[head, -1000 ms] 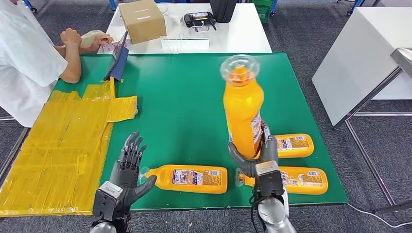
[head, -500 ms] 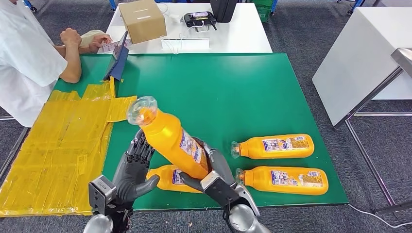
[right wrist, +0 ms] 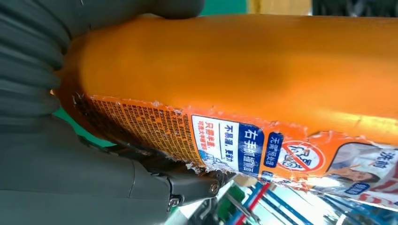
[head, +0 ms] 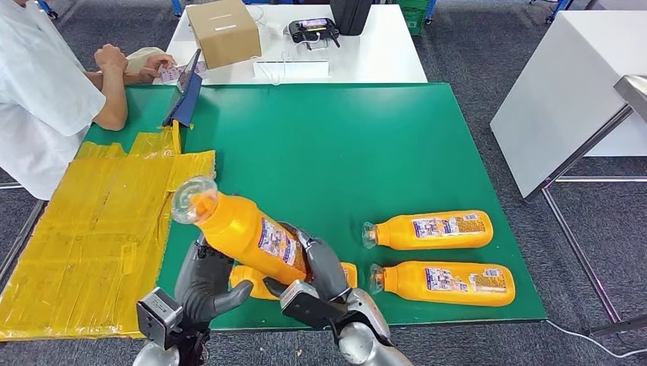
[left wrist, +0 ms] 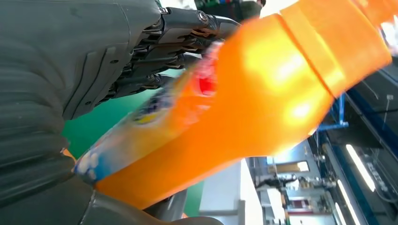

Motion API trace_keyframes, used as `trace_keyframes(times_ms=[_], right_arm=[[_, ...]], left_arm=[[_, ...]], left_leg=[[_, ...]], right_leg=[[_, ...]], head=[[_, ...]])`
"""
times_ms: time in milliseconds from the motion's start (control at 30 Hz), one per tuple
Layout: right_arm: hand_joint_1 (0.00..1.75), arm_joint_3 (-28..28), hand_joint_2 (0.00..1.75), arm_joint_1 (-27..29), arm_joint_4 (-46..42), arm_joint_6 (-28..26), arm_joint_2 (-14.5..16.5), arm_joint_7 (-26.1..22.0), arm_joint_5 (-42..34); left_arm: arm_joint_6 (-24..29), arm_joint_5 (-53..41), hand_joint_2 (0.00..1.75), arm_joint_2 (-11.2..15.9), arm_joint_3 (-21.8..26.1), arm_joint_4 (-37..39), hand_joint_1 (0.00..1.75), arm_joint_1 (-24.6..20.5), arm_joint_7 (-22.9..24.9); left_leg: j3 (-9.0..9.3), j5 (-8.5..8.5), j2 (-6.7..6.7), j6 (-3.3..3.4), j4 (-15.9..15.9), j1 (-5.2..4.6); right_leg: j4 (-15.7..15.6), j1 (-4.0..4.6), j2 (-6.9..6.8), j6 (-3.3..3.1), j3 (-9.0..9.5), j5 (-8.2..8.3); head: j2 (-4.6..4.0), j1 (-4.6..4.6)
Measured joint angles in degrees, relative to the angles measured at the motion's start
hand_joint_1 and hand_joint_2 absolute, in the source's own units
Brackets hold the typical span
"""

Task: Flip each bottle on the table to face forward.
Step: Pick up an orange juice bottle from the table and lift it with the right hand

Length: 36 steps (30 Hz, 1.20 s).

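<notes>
The raised bottle (head: 240, 232) was standing straight up a second ago; now it leans far over to the left, above the near edge of the green bench (head: 320, 145). The right hand (head: 309, 271) grips its lower body, fingers wrapped tight. The left hand (head: 202, 278) sits just beside and under it, fingers apart; I cannot tell if it touches. The label has Chinese writing, too small to read. Two more orange bottles (head: 427, 229) lie flat on the right.

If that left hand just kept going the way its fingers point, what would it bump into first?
Probably the raised bottle that the right hand holds: the left hand reaches up right beside it, fingers against its side. Whether they already touch is unclear.
</notes>
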Motion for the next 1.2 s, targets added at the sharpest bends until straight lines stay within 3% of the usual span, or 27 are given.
trace_keyframes(times_ms=[133,300,333,433,467,633,967,1000,1033,1133,1167,1200], right_arm=[[1.75,3.1,1.75,0.3,-1.6,-3.5,-0.9,0.0,6.7],[1.75,5.4,1.75,0.5,-3.4,-4.6,-1.8,0.5,8.2],[1.75,5.5,1.75,0.5,-3.6,-4.7,-1.9,0.5,8.4],[1.75,6.0,1.75,0.3,-4.4,-5.5,-2.3,0.7,10.2],[1.75,6.2,1.75,0.2,-4.8,-5.8,-2.5,1.1,11.3],[1.75,7.4,1.75,-0.9,-5.4,-6.4,-3.3,3.1,14.1],[1.75,8.5,1.75,-1.4,-5.4,-7.5,-3.5,3.5,12.0],[1.70,8.6,1.75,-1.4,-5.4,-7.5,-3.4,3.5,11.9],[1.26,8.6,1.75,-1.4,-5.4,-7.6,-3.4,3.5,11.8],[0.00,8.6,0.44,-1.2,-5.5,-8.0,-3.4,3.2,11.1],[0.00,8.6,0.00,-0.9,-5.6,-8.2,-3.4,2.9,10.7],[0.00,8.6,0.00,-0.6,-5.7,-8.4,-3.4,2.7,10.3]], left_arm=[[4.6,-2.9,1.75,0.0,0.9,0.1,0.00,-0.3,0.1],[5.9,-4.3,1.75,0.1,1.6,0.5,0.01,-0.4,0.1],[6.1,-4.6,1.75,0.1,1.7,0.6,0.17,-0.4,0.2],[7.5,-5.6,1.75,0.1,2.1,1.0,1.46,-0.4,0.9],[7.8,-5.7,1.75,0.0,2.4,1.3,1.75,-0.4,1.1],[8.0,-4.7,1.75,-0.5,4.3,2.8,1.75,-0.4,0.8],[8.0,-2.1,1.75,-1.7,6.4,3.1,1.75,0.1,-0.5],[8.0,-2.0,1.75,-1.8,6.5,3.1,1.75,0.2,-0.5],[8.0,-1.9,1.75,-1.8,6.6,3.1,1.75,0.2,-0.5],[7.8,-0.5,1.75,-1.9,7.2,3.1,1.75,0.1,-0.4],[7.4,0.6,1.75,-1.9,7.7,3.1,1.75,0.0,-0.1],[6.9,2.0,1.75,-1.8,8.3,3.1,1.75,-0.3,0.2]], left_leg=[[-0.01,0.00,0.00,0.00,0.0,0.00],[-0.01,-0.01,0.01,0.00,0.0,0.00],[-0.01,-0.01,0.02,0.00,0.0,0.00],[-0.01,0.00,0.01,0.00,0.0,0.00],[-0.01,0.00,0.02,0.00,0.0,0.00],[0.01,0.00,0.05,0.00,0.0,0.00],[0.00,-0.01,0.05,0.00,0.0,0.00],[0.00,-0.01,0.05,0.00,0.0,0.00],[0.00,-0.01,0.05,0.00,0.0,0.00],[0.00,0.00,0.06,0.00,0.0,0.00],[0.00,0.00,0.06,0.00,0.0,0.00],[0.00,0.00,0.06,0.00,0.0,0.00]], right_leg=[[0.0,0.00,0.00,0.00,-0.02,0.00],[0.0,-0.01,0.01,-0.01,-0.03,-0.01],[0.0,-0.01,0.01,-0.01,-0.03,-0.01],[0.0,-0.01,0.01,0.00,-0.02,0.00],[0.0,0.00,0.01,0.00,-0.02,0.00],[0.0,0.00,0.01,0.00,-0.02,0.00],[0.0,-0.01,0.02,0.00,-0.04,0.00],[0.0,0.00,0.02,0.00,-0.04,0.00],[0.0,0.00,0.02,0.00,-0.04,0.00],[0.0,0.00,0.02,0.00,-0.04,0.00],[0.0,0.00,0.02,0.00,-0.04,0.00],[0.0,0.00,0.01,0.00,-0.04,0.00]], head=[[0.00,0.00],[0.00,0.02],[0.00,0.01],[0.00,0.01],[0.00,0.01],[0.00,0.01],[0.00,0.01],[0.00,0.00],[0.00,0.01],[0.00,0.01],[0.00,0.01],[0.00,0.01]])
